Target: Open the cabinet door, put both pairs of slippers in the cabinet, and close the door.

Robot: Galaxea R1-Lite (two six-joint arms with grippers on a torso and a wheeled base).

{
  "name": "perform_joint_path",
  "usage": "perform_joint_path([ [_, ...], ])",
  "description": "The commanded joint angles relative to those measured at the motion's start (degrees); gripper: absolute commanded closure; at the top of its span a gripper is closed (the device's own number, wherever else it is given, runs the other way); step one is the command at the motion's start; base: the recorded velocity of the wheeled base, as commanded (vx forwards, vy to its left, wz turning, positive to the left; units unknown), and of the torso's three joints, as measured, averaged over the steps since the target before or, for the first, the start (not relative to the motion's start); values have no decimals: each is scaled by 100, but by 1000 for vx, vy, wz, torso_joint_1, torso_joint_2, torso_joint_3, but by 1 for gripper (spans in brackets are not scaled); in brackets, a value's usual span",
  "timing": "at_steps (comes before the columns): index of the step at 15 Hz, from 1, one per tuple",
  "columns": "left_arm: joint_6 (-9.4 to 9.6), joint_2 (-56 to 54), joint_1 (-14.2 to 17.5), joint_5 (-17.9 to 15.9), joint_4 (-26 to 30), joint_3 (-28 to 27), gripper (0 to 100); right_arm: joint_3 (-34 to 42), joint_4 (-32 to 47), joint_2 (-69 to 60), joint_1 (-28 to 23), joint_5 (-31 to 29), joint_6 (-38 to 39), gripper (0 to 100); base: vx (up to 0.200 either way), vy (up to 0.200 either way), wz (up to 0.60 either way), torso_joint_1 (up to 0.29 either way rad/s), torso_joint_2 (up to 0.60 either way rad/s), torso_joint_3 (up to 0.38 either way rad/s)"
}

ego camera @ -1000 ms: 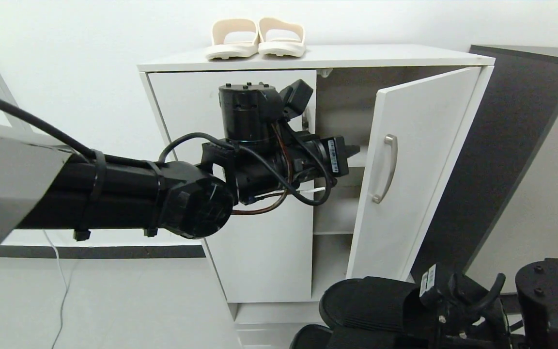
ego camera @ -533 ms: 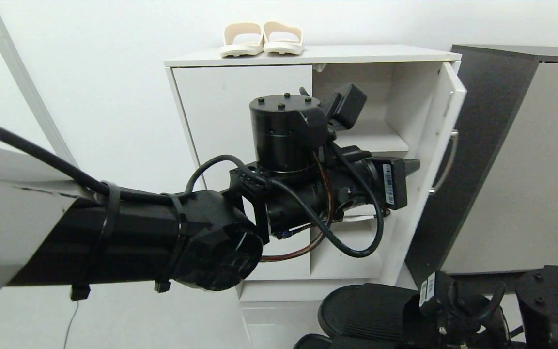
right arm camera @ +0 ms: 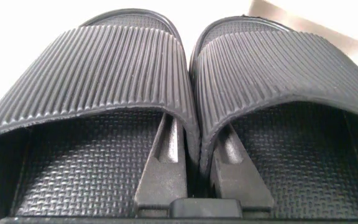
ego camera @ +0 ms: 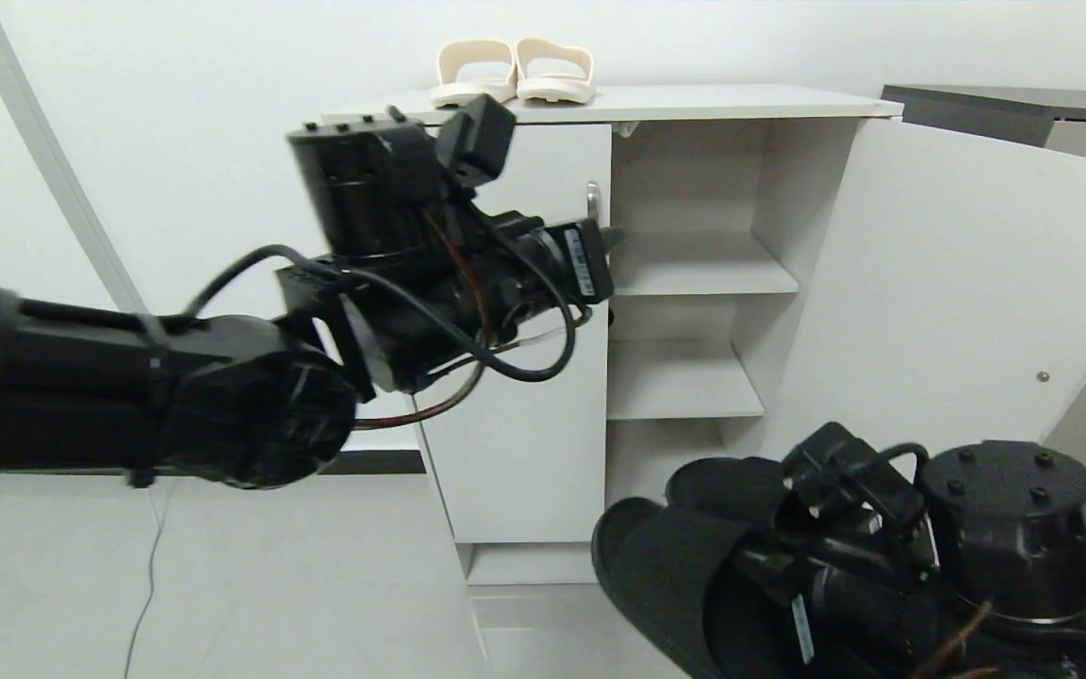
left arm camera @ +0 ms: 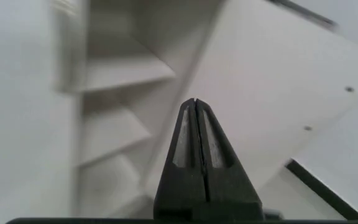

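Left gripper (left arm camera: 194,107): fingers pressed together, holding nothing. Tip just before open side of cabinet (ego camera: 722,102), beside handle (ego camera: 592,200) of closed left door (ego camera: 515,453). Right door (ego camera: 958,302) swung wide, beyond gripper tip.

Right gripper (right arm camera: 199,163): clamped on black slippers (right arm camera: 123,68), one finger inside each, adjoining strap edges pinched between. Pair held low, in front of cabinet.

Cream slippers (ego camera: 515,71) side by side on cabinet top, above left gripper, well apart from it.
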Motion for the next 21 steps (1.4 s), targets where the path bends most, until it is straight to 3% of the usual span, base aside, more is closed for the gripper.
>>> perform_joint_path([
  [1, 493, -1830, 264, 1027, 46, 1438, 100, -628, -1, 700, -96, -628, 294, 100, 0, 0, 0, 0, 0, 0],
  [2, 704, -2489, 273, 1370, 187, 2168, 100, -839, -9, 937, -149, -909, 470, 100, 0, 0, 0, 0, 0, 0],
  [3, 976, -3245, 501, 1634, 485, 2941, 100, -998, -44, 1104, -210, -1261, 523, 100, 0, 0, 0, 0, 0, 0],
  [4, 1108, -3597, 773, 1660, 670, 3231, 100, -1050, -80, 1175, -263, -1410, 532, 100, 0, 0, 0, 0, 0, 0],
  [5, 1425, -4687, 1749, 1695, 1435, 3908, 100, -1112, -414, 1403, -474, -1744, 532, 100, 0, 0, 0, 0, 0, 0],
  [8, 1389, -6761, 3243, 1704, 2551, 4919, 100, -1050, -1020, 1597, -544, -1823, 461, 100, 0, 0, 0, 0, 0, 0],
  [10, 1372, -7947, 3867, 1704, 3201, 5340, 100, -1050, -1020, 1605, -518, -1823, 453, 100, 0, 0, 0, 0, 0, 0],
  [12, 1372, -8721, 4069, 1669, 3632, 5710, 100, -1041, -1011, 1605, -518, -1823, 453, 100, 0, 0, 0, 0, 0, 0],
  [14, 1381, -9538, 4069, 1651, 4001, 6219, 100, -1015, -1020, 1605, -509, -1823, 453, 100, 0, 0, 0, 0, 0, 0],
  [17, 1266, -9776, 4025, 1739, 3729, 6782, 100, -989, -1020, 1605, -483, -1823, 453, 100, 0, 0, 0, 0, 0, 0],
  [18, 1275, -9890, 3876, 1704, 3667, 6940, 100, -989, -1020, 1614, -465, -1815, 461, 100, 0, 0, 0, 0, 0, 0],
  [21, 1275, -10154, 3771, 1291, 3781, 6940, 100, -980, -1038, 1702, -465, -1771, 470, 100, 0, 0, 0, 0, 0, 0],
])
